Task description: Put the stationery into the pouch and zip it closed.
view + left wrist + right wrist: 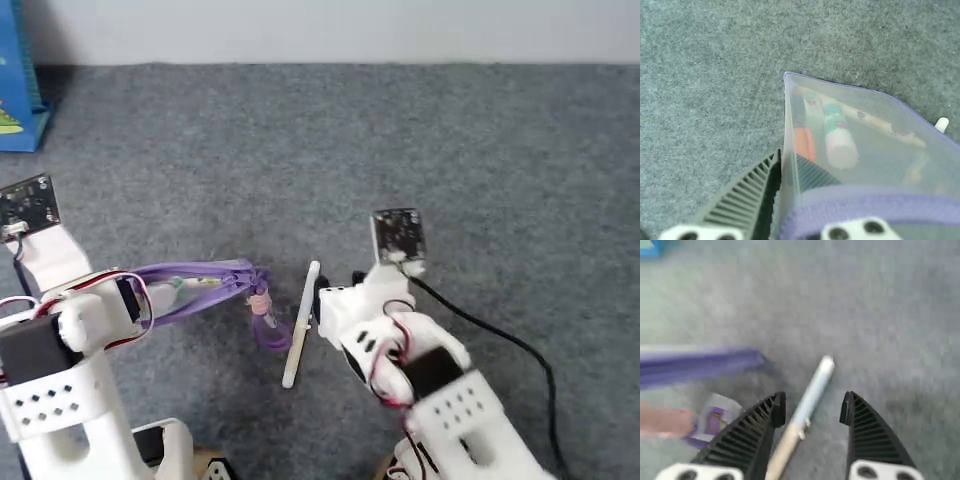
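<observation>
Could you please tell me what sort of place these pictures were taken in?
Probably a robotics test bench: two white arms stand on a grey carpet-like surface before a plain pale wall, with a purple pouch and a pen as practice items.

A grey, carpet-like table top (450,130) runs back to a pale wall (330,30) at its far edge. A single pale pen (300,325) lies flat on the nap near the front. Its length runs roughly front to back, with the far end tipped slightly to one side. A purple loop (268,335) rests just beside the pen. It hangs from the end of the purple pouch (195,285), and whether the pouch itself touches the surface cannot be told. A black cable (500,335) trails across the table toward the near corner. A blue box (18,80) stands at the far corner, well apart from the pen.
</observation>
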